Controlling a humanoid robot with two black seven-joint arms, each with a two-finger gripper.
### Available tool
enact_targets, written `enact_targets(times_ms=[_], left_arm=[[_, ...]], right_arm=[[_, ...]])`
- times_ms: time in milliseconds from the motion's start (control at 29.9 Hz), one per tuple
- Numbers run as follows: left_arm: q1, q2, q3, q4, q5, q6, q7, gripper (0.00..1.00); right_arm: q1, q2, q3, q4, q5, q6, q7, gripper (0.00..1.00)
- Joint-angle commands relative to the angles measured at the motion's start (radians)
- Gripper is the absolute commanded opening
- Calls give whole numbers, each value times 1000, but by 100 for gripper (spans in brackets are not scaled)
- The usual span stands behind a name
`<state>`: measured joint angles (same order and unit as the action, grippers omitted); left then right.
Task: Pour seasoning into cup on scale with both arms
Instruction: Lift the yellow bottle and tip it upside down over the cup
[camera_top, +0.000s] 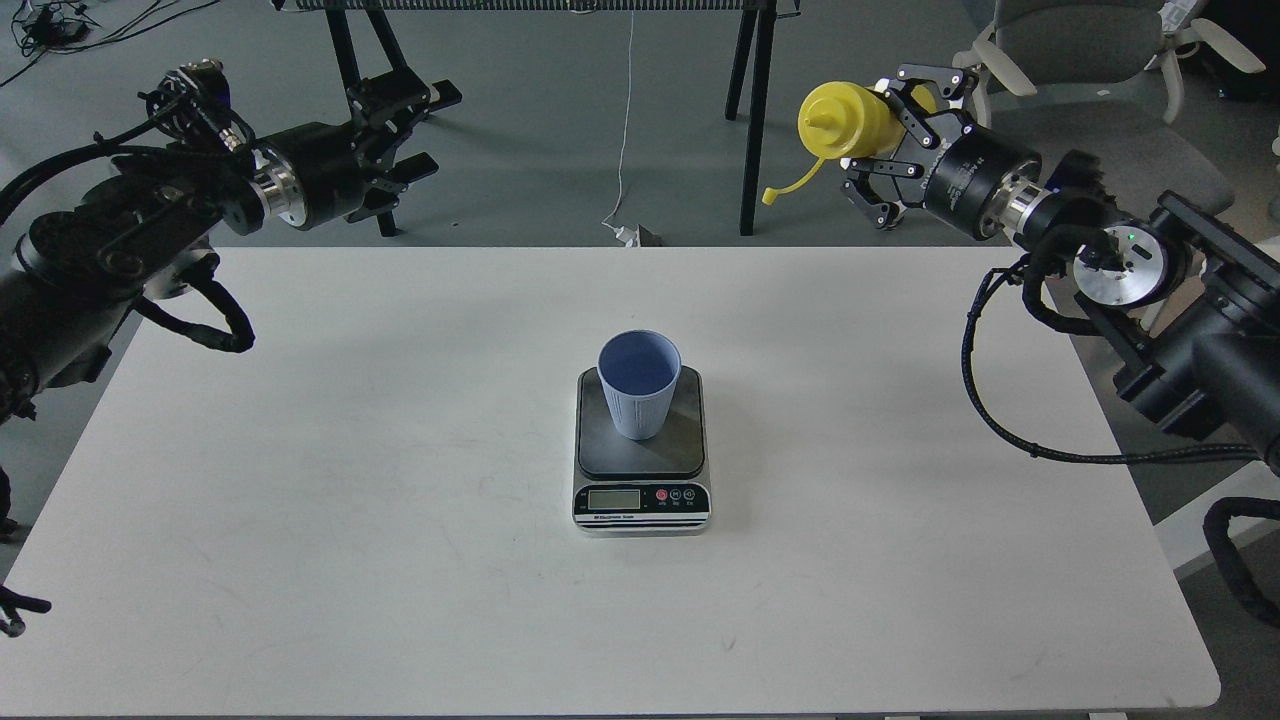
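The light blue cup (639, 383) stands upright on the dark platform of the scale (641, 478) at the middle of the white table. My right gripper (893, 130) is shut on the yellow seasoning bottle (848, 121) and holds it high above the table's far right edge, tilted with the nozzle pointing left; its tethered cap hangs below. My left gripper (415, 135) is open and empty, raised beyond the table's far left corner.
The white table (400, 480) fills the lower view. Black stand legs (752, 110) rise behind its far edge. A grey office chair (1090, 150) stands at the back right, behind my right arm. A second table edge (1200, 510) shows at the right.
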<state>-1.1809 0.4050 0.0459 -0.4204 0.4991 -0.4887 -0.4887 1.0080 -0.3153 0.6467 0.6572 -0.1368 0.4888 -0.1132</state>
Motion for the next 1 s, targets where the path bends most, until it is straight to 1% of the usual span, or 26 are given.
enact_targets(times_ms=[0, 134, 301, 401, 535, 635, 970], left_arm=[[0, 0, -1, 0, -1, 0, 0, 99], [-2, 1, -1, 0, -1, 0, 0, 99], [-2, 0, -1, 0, -1, 0, 0, 99], [-2, -2, -1, 0, -1, 0, 0, 99], [-2, -2, -1, 0, -1, 0, 0, 99], [-2, -3, -1, 0, -1, 0, 0, 99], [-2, -5, -1, 0, -1, 0, 0, 99]], right_arm=[[23, 33, -4, 1, -177, 0, -5, 16], [50, 38, -27, 9, -283, 0, -10, 16], [109, 42, -127, 9, -354, 0, -13, 16], [135, 64, -171, 6, -392, 0, -13, 16], [158, 87, -214, 5, -503, 0, -13, 16], [179, 111, -228, 1, -586, 0, -13, 17], [245, 171, -263, -1, -736, 0, -13, 17]])
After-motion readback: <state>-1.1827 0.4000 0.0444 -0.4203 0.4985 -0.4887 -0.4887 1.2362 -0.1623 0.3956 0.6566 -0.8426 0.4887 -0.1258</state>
